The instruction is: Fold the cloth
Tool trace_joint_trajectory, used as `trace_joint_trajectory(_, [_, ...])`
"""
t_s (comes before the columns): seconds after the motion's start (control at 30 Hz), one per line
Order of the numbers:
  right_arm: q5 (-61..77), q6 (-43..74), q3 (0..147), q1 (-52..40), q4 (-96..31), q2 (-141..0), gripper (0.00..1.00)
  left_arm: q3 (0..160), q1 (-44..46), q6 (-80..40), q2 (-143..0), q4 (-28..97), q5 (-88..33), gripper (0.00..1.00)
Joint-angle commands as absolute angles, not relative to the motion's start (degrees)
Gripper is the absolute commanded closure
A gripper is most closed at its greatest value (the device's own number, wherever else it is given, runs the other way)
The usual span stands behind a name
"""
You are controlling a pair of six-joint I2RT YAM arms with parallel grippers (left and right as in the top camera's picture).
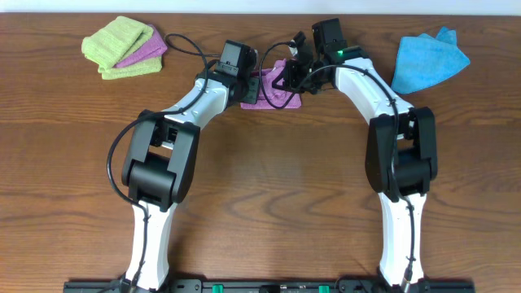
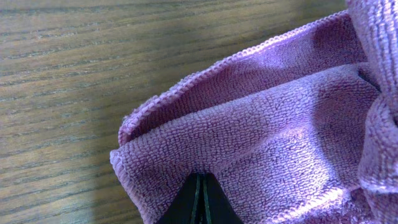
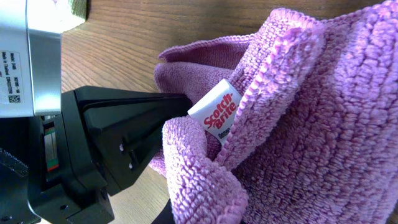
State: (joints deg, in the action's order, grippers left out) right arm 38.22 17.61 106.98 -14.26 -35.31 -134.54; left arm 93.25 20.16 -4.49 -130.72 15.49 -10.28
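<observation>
The purple cloth (image 1: 270, 94) lies bunched at the far middle of the table, between my two grippers. In the left wrist view the cloth (image 2: 267, 124) is doubled over, and my left gripper (image 2: 199, 190) has its fingers pressed together, pinching a puckered edge. In the right wrist view the cloth (image 3: 323, 124) hangs close to the camera with its white tag (image 3: 216, 111) showing. It drapes over my right gripper (image 3: 181, 218) and hides most of the jaws, which grip it. The left gripper's black fingers (image 3: 124, 124) reach into the fold from the left. From overhead, the left gripper (image 1: 254, 84) and right gripper (image 1: 291, 78) are close together.
A stack of folded lime-green and pink cloths (image 1: 124, 47) lies at the far left. A bright blue cloth (image 1: 430, 59) lies at the far right. The wooden table (image 1: 260, 187) spreads toward the front between the arms.
</observation>
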Motion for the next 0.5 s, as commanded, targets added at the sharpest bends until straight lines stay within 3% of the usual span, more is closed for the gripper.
trace_joint_trajectory(0.0, [37.9,18.4,108.1,-14.0,-35.4,-132.7,0.99,92.4,18.9,-4.9,-129.9,17.6,-11.4,0.95])
trace_joint_trajectory(0.47, [37.9,18.4,108.1,-13.9,-35.4,-132.7,0.98,92.4,11.0,-4.9,-115.4,20.6,-11.5,0.91])
